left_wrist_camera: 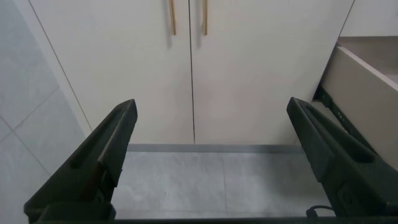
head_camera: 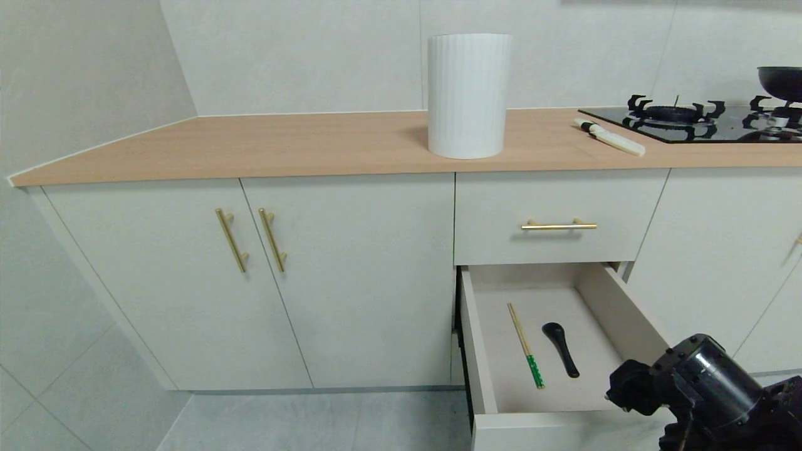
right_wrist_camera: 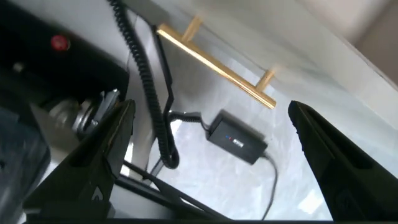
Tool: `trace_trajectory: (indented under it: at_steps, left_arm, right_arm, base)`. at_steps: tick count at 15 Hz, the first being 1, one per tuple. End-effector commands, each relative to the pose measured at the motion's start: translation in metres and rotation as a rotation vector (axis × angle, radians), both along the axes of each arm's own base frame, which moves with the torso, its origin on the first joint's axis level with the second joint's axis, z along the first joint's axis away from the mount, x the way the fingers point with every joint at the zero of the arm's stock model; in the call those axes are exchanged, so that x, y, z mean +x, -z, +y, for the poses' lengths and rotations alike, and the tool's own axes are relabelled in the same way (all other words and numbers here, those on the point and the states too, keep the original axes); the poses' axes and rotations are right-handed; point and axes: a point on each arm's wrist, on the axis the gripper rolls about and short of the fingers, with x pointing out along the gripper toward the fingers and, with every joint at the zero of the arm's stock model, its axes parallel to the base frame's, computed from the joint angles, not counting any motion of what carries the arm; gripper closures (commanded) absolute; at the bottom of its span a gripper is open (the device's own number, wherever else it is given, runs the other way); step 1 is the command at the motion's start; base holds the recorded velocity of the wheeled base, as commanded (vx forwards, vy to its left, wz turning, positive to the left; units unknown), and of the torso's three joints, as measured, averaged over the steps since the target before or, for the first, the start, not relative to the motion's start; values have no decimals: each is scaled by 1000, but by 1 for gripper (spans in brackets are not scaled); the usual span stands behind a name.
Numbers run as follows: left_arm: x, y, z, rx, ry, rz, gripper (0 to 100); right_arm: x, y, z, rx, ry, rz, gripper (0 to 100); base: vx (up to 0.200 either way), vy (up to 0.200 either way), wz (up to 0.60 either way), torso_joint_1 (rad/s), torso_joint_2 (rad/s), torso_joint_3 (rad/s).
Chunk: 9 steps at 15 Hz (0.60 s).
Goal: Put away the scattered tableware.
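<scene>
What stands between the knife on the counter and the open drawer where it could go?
Nothing visible does. The knife lies free on the counter, the drawer below is open, and the chopsticks and spoon inside leave bare floor.

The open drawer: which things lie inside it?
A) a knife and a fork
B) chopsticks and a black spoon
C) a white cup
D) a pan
B: the chopsticks and the black spoon lie side by side, apart, on the floor of the open drawer.
</scene>
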Motion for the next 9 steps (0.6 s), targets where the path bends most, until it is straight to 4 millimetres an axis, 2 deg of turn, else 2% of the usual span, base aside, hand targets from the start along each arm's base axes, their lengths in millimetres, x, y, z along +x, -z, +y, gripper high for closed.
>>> trace_trajectory:
  at_steps: [1, 9]
  left_arm:
    - [0, 0, 0, -1, 0, 0, 0]
    - [0, 0, 0, 1, 0, 0, 0]
  right_arm:
    - [9, 4, 7, -4, 34, 17, 0]
    - [37, 6, 17, 3, 258, -29, 0]
  base:
    - [0, 0, 0, 0, 0, 0]
    - [0, 0, 0, 0, 0, 0]
